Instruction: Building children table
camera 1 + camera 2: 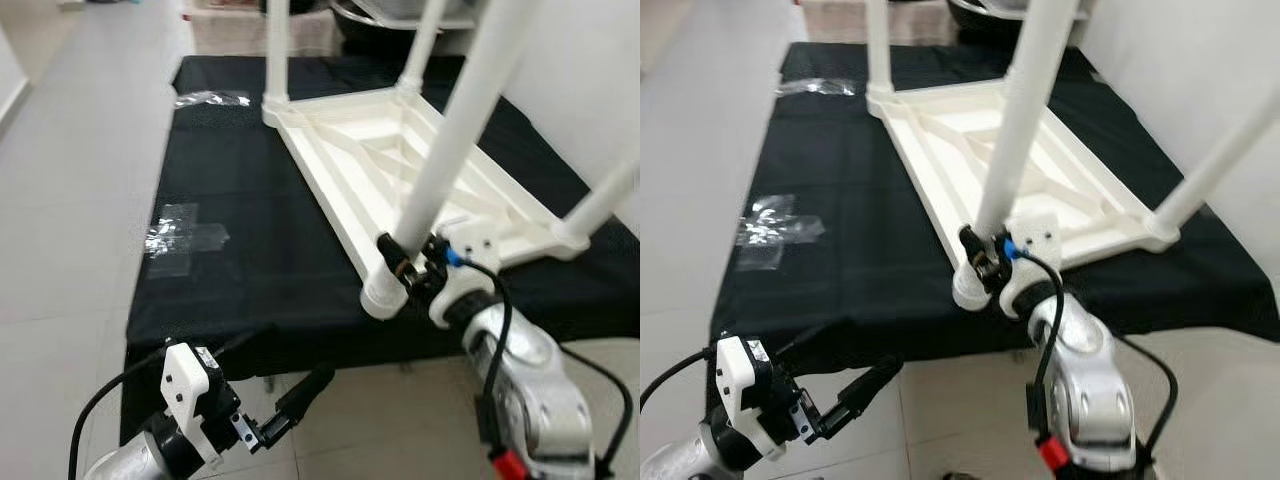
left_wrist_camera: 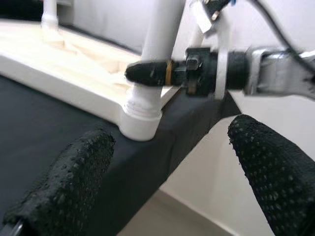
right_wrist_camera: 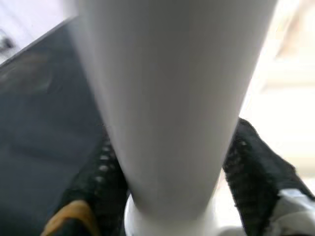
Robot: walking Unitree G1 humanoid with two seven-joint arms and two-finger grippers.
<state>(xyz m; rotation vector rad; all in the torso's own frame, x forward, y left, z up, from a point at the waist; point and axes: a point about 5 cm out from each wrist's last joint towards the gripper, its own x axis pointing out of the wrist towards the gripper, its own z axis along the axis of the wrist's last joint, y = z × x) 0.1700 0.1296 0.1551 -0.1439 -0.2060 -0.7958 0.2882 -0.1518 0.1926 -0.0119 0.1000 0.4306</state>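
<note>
Now right gripper (image 1: 405, 265) clamped on near leg (image 1: 450, 140), just above its socket (image 1: 383, 296) in the upturned tabletop (image 1: 400, 165). Left gripper (image 1: 300, 400) hangs spread, below. Likely seating the leg; next needs twisting or downward pressure.

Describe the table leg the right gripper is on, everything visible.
The table leg is a smooth white tube, plastic by its look, that widens toward the top of the picture. It stands tilted in a round corner socket of the upside-down white tabletop, which lies on a black cloth, at the corner nearest the robot. The right gripper grips it just above the socket, one black finger on each side, as the right wrist view shows. Its upper end runs out of frame.
</note>
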